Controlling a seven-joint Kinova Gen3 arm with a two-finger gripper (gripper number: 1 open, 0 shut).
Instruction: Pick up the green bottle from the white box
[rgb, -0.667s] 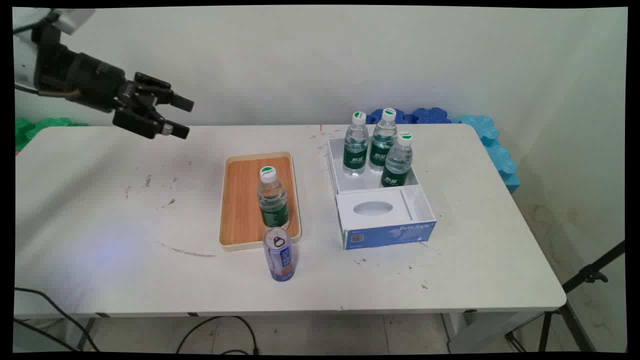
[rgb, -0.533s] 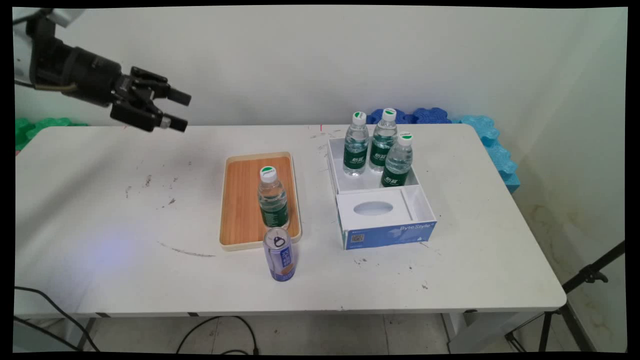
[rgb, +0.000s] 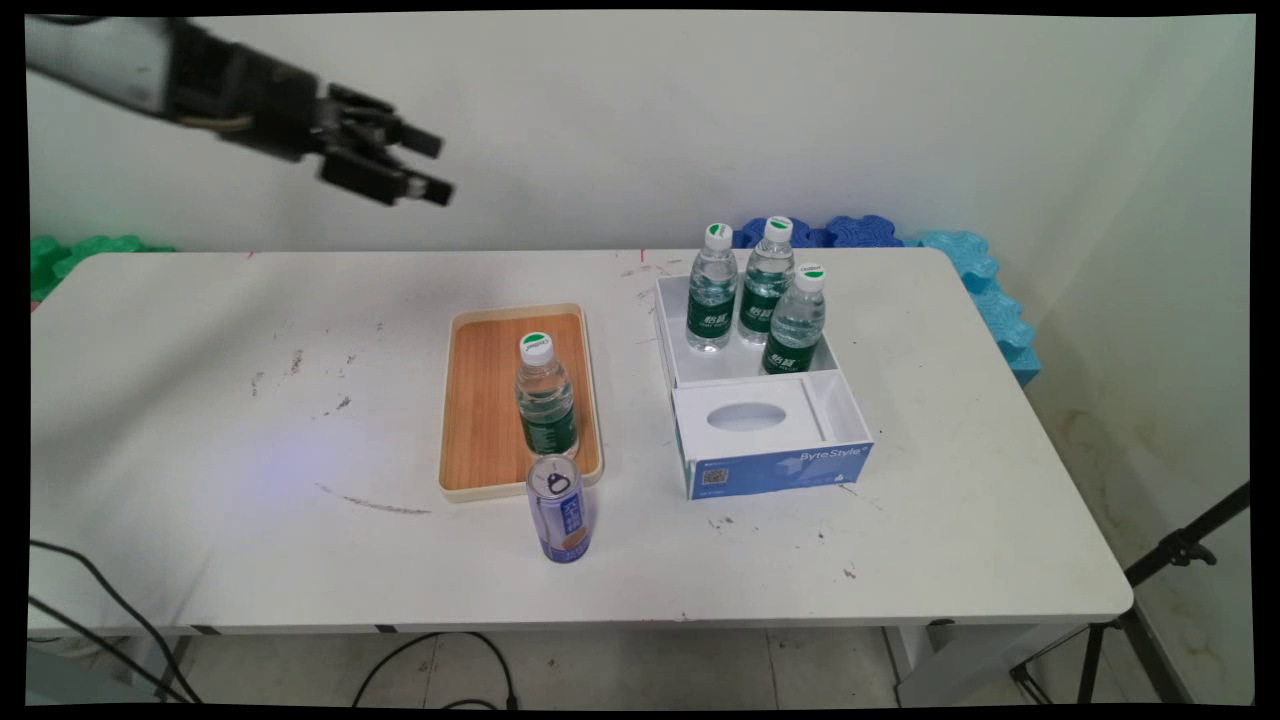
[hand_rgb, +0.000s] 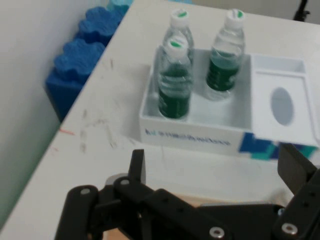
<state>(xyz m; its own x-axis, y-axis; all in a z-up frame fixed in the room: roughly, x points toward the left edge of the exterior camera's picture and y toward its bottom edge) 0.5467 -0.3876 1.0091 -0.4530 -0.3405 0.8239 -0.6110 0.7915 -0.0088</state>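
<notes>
Across the worktop (rgb: 200, 480), every place below is given from the tray. The worktop is the largest thing and carries everything; it is white and scuffed, with dark marks left of the tray.

Right of the tray sits the box (rgb: 765, 400), white with a blue front. Its far compartment is open-topped, so it can hold three bottles (rgb: 765, 290) upright and close together, hemmed in by its walls. Its near part is covered by a white panel with an oval hole.

The tray (rgb: 480, 400) itself is wood-toned with a pale raised rim, lying flat near the worktop's middle. That rim would keep what stands on it from sliding off.

High above and to the tray's far left hangs the gripper (rgb: 425, 165), its fingers spread apart and holding nothing. It is well clear of every object and points toward the box; in the hand view the box (hand_rgb: 200, 132) and its bottles lie straight ahead.

On the tray's near half stands a lone bottle (rgb: 545, 395), upright, cap on.

Just off the tray's near edge, on bare worktop, stands a can (rgb: 560, 510), upright, top tab visible.
</notes>
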